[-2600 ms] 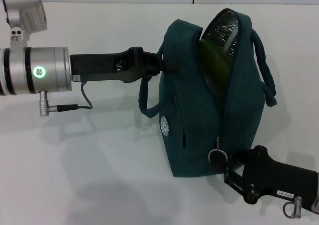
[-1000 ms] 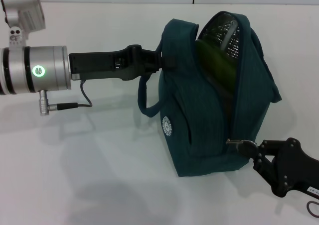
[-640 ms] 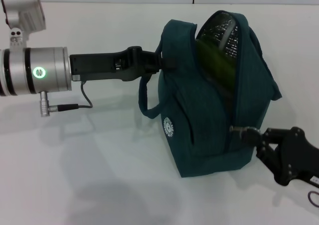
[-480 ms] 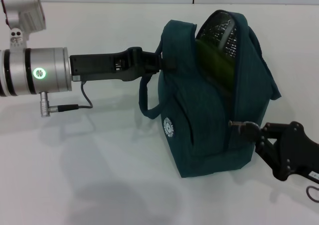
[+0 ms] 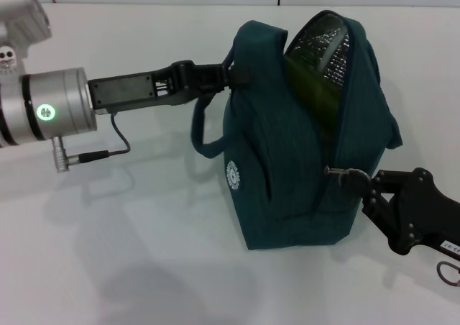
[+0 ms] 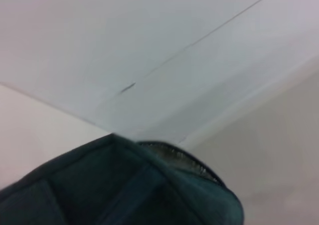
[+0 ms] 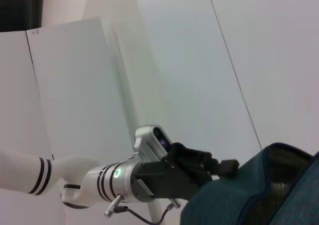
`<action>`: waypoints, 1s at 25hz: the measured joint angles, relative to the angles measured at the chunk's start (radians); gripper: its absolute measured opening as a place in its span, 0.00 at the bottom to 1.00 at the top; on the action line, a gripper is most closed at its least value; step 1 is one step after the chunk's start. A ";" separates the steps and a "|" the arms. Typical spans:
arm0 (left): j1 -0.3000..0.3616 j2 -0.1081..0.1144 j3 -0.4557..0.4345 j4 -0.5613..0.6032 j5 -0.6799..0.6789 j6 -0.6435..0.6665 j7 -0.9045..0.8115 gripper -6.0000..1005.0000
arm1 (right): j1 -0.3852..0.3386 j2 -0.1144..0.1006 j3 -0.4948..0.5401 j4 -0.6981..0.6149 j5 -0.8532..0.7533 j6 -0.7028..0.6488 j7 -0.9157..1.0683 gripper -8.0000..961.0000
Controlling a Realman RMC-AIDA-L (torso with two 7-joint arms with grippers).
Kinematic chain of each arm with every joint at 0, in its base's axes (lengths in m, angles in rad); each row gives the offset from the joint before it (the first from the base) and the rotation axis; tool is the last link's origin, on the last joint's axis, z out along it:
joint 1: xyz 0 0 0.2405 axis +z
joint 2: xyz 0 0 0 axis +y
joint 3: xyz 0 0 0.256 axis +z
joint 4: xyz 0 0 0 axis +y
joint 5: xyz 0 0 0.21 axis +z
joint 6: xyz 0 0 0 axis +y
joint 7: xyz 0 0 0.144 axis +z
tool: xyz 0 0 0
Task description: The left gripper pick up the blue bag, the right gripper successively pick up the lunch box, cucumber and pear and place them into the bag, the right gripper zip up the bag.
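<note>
**Bag upright, both pincers on it**

While the blue bag (image 5: 287, 167) stands upright on the white bench (image 5: 129, 253) in the head view, the left pincer (image 5: 228, 75) reaches in from the robot's left and is pressed together on the bag's upper rim, near where a loop handle (image 5: 203, 134) hangs down. Bag mouth gapes at the top, w/ silver lining (image 5: 323, 41) showing and the cucumber (image 5: 313, 88) leaning inside, dark green end just under the opening. Lower on the bag's right edge the right pincer (image 5: 357, 182) is pinching the zip pull (image 5: 338, 174), approx. mid-height of the zip line; below that pt the zip looks closed, above it open. White round logo (image 5: 232, 174) faces the camera. Lunch box and pear can't be made out.

Left wrist view: only the bag's dark top edge (image 6: 124, 185) and a strip of zip teeth (image 6: 179, 158), blurred, against the pale bench.

Right wrist view: the bag's top corner (image 7: 259, 185) in the foreground, lining visible in the opening; beyond it the left pincer (image 7: 227, 164) clamped on the bag rim, silver wrist w/ green light behind.
</note>
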 joint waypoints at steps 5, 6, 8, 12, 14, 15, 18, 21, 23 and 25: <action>0.026 -0.001 0.001 -0.006 -0.069 0.015 0.094 0.09 | 0.001 0.000 0.000 -0.006 0.000 0.001 0.004 0.02; 0.030 -0.001 0.001 -0.009 -0.081 0.023 0.110 0.16 | 0.001 0.000 0.000 -0.010 0.001 0.002 0.006 0.02; 0.039 -0.001 0.001 -0.013 -0.114 0.046 0.149 0.30 | 0.001 0.000 0.000 -0.019 0.008 0.003 0.008 0.02; 0.054 -0.001 0.003 -0.011 -0.148 0.121 0.252 0.46 | 0.005 0.001 -0.002 -0.031 0.036 0.001 0.010 0.02; 0.061 -0.001 0.003 -0.014 -0.151 0.143 0.285 0.55 | 0.009 0.001 -0.003 -0.044 0.046 0.000 0.010 0.02; 0.067 -0.001 0.003 -0.015 -0.151 0.154 0.303 0.60 | 0.010 0.001 -0.002 -0.052 0.047 0.000 0.010 0.02; 0.093 -0.002 0.003 -0.015 -0.151 0.179 0.357 0.73 | 0.012 0.001 -0.002 -0.078 0.056 0.002 0.014 0.02; 0.112 -0.002 0.003 -0.022 -0.151 0.192 0.393 0.77 | 0.024 0.002 -0.003 -0.088 0.079 0.009 0.023 0.02; 0.125 -0.002 0.003 -0.038 -0.152 0.212 0.432 0.79 | 0.038 0.003 -0.003 -0.087 0.091 0.019 0.036 0.02; 0.139 -0.002 0.001 -0.049 -0.152 0.236 0.472 0.80 | 0.052 0.003 -0.003 -0.083 0.100 0.041 0.061 0.02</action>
